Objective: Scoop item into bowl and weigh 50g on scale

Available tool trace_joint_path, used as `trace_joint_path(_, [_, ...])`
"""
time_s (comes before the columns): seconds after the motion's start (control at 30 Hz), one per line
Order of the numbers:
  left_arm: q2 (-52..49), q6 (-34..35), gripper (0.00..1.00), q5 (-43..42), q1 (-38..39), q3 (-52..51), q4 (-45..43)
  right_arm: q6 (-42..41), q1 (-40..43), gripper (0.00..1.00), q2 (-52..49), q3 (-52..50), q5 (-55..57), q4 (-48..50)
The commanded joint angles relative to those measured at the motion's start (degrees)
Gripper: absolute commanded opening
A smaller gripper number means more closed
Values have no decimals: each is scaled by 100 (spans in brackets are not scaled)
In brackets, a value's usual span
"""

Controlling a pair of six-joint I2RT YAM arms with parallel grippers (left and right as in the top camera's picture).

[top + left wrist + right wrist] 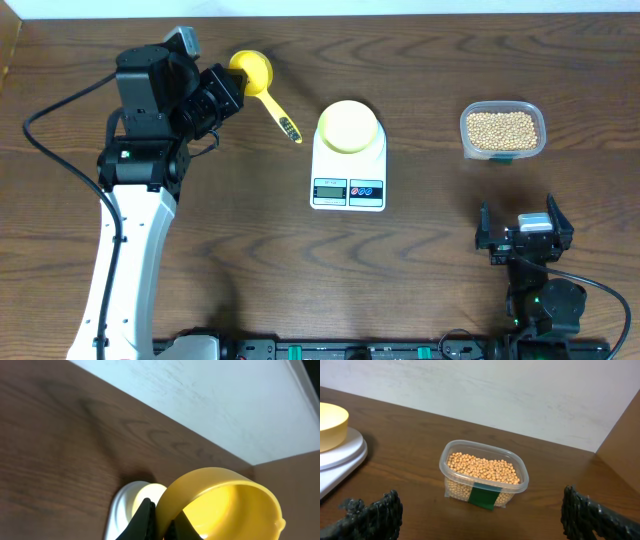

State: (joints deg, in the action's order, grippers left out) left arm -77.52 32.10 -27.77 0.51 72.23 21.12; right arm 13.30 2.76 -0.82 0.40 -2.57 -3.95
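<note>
The tan beans (502, 128) fill a clear tub (503, 150) at the right; the right wrist view shows these beans (482, 469) ahead of my open right gripper (480, 512), whose jaws hold nothing. The right gripper (522, 228) sits near the table's front right. The pale yellow-green bowl (348, 126) stands on the white scale (348, 185) at the centre. My left gripper (232, 88) is shut on the rim of a bright yellow scoop (252, 70), its handle pointing toward the scale. In the left wrist view the fingers (145, 517) pinch the scoop's wall (220, 505).
The left arm's white link (125, 260) runs along the table's left side. In the right wrist view the bowl (330, 417) and the scale (342, 452) lie at the left edge. A pale wall (495, 390) lies beyond the table's far edge.
</note>
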Motion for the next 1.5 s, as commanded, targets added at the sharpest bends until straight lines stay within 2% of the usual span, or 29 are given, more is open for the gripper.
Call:
trace_joint_path(0.0, [-37,599,7,0,20,20,81,48,-9,99,44,-7,7,-22])
trace_joint_path(0.1, [-212,1172,8,356,66,20,326,87,-9,99,44,-7,26,-13])
trace_joint_path(0.17, [-396,1346,8,380,116,20,297,549,-9,99,44,-9,282,72])
trace_joint_path(0.27, [-651,1526,8,378,125,20,149,809,-9,99,44,-9,308,122])
trace_joint_path(0.47, [-931,1567,8,337,166,20,-92,739,-9,99,39,-7,170,11])
trace_joint_path(0.57, [-931,1657,8,339,249,20,-144,415,-9,99,35,-7,-986,251])
trace_joint_path(0.6, [-931,1672,8,339,284,20,-197,166,-9,99,20,-7,-1408,363])
trace_joint_path(0.63, [-931,1670,8,341,330,20,-275,-415,-9,99,-35,-7,-1799,586])
trace_joint_path(0.73, [-931,1672,7,341,400,20,-433,-1283,-9,99,-271,44,-1989,1040])
trace_joint_path(0.8, [-931,1672,8,343,435,20,-509,-1445,-9,99,-507,208,-2188,1241])
trace_joint_path(1.07, [-931,2214,8,339,446,20,-538,-1574,-9,99,-2153,1720,-3434,1167])
trace_joint_path(1.17, [-931,2695,8,337,503,20,-538,-2020,-9,99,-3001,2433,-4096,1165])
trace_joint_path(1.47, [-931,3783,8,494,938,20,-540,-2623,-162,99,-5858,4605,-6218,1141])
